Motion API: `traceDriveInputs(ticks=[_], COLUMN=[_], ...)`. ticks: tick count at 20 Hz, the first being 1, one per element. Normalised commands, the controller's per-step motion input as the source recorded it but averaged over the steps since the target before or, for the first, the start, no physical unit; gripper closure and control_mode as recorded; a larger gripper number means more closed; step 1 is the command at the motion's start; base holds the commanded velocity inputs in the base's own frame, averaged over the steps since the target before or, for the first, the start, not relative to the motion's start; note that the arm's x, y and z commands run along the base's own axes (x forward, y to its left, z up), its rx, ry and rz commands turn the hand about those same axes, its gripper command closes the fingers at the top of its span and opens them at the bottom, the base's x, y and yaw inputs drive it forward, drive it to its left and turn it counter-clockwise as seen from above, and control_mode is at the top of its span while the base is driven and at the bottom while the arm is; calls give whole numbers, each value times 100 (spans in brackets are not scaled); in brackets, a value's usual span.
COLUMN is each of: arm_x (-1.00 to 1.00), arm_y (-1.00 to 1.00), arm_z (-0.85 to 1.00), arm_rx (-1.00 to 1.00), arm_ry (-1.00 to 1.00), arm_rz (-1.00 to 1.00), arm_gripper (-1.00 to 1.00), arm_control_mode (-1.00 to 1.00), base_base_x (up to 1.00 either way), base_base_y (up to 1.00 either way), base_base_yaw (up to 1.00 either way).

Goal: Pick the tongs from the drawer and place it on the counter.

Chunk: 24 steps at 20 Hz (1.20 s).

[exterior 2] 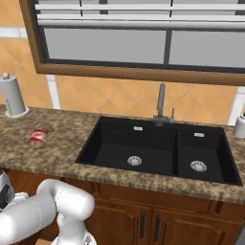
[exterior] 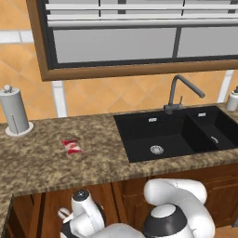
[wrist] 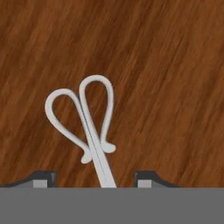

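Down in the drawer (wrist: 166, 65), the gripper (wrist: 94, 178) hangs right over the tongs (wrist: 87, 118). The two dark fingertips (wrist: 43, 178) stand apart, one on each side of the silver shaft, with wood showing between each tip and the metal, so they are not clamped on it. The tongs lie flat on the reddish-brown boards, their two loop handles pointing away from the hand.

Above, on the speckled counter (exterior: 42, 162), a small red-and-white packet (exterior: 72, 146) lies by itself; whatever is printed on it is too small to read. Farther left, near the wall, a paper towel holder (exterior: 15, 112) stands upright. To the right is the black double sink (exterior: 176, 132), with a grey faucet (exterior: 179, 93) behind it. A white bottle (exterior: 233, 100) stands at the far right, and a window (exterior: 135, 32) sits above the tiled wall.
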Motion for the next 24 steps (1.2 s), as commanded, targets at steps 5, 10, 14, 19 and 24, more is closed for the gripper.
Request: traceDriveInputs(ticks=[5,10,14,19,24], arm_x=[-26,-66,-82,-31,14], arm_y=[-36,-26,-4,0,11], arm_z=[-24,7,53,100,100], arm_rx=[-3,2,2,6,9], arm_ry=[0,-19,-28,-24,-10], arm_rz=[0,0,0,-1,-7], arm_gripper=[100,100,100,100,100], arm_control_mode=[-100,-100,-100,-100,-100], base_base_x=[0,0,0,0,0], base_base_y=[0,0,0,0,0], base_base_yaw=[0,0,0,0,0])
